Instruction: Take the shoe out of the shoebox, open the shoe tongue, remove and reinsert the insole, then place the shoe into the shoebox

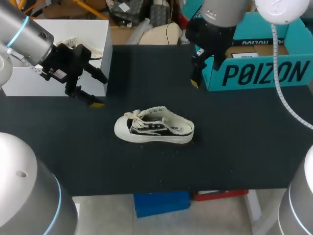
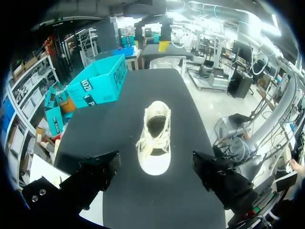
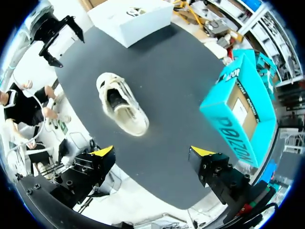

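The left gripper [image 1: 96, 89] and right gripper [image 3: 152, 152] are hanging wide open, holding nothing. Between these 2, a cream canvas sneaker [image 1: 154, 126] with frayed edges and a white rubber sole is sitting upright on the matte black table [image 1: 234, 152], outside the teal cardboard shoebox [image 1: 259, 71], which is partly cut off; the sneaker's light insole can be seen inside.

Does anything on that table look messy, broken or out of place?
Nothing much stands out. The shoe stands upright on its sole in the middle of the black table, apart from the teal shoebox. Its laces look loose and its edges frayed; nothing is spilled.
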Available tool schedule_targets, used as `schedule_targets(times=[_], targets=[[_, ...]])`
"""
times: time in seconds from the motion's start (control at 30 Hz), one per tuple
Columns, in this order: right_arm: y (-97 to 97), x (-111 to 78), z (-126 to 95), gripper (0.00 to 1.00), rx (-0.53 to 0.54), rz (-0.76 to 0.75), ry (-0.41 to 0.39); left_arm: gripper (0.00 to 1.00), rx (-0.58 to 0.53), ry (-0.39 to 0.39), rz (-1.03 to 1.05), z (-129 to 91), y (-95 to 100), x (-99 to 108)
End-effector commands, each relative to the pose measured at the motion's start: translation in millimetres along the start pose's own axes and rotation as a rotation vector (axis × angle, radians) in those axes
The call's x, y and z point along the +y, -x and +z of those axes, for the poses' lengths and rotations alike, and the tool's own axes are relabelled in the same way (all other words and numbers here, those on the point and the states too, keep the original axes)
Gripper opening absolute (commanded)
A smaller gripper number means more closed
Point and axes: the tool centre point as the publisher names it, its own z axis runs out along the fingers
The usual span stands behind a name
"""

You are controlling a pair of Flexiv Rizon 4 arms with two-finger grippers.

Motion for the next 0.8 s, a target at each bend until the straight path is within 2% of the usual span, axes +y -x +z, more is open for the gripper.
schedule_targets(times=[0.03,0.23,0.3,0.37,0.47,0.67,0.7,0.8], targets=[[5.2,-7.2,0.4,1.00,0.041,-0.217,0.121,1.00,-0.003,0.000,0.002,1.0,0.0,0.5],[5.2,-7.2,0.4,1.00,0.041,-0.217,0.121,1.00,-0.003,0.000,0.002,1.0,0.0,0.5],[-19.7,-3.9,11.1,1.00,0.054,-0.292,0.217,1.00,-0.003,0.000,0.002,1.0,0.0,0.5],[-38.6,-1.5,18.8,1.00,0.057,-0.395,0.268,1.00,-0.003,0.000,0.002,1.0,0.0,0.5],[-54.0,-3.4,27.8,1.00,0.007,-0.456,0.353,1.00,-0.003,0.000,0.002,1.0,0.0,0.5],[-64.1,-4.9,43.4,1.00,-0.034,-0.554,0.498,1.00,-0.003,0.000,0.002,1.0,0.0,0.5],[-64.6,-4.6,48.8,1.00,-0.026,-0.576,0.538,1.00,-0.003,0.000,0.002,1.0,0.0,0.5],[-64.7,-4.1,68.0,1.00,0.033,-0.612,0.581,1.00,-0.003,0.000,0.002,1.0,0.0,0.5]])
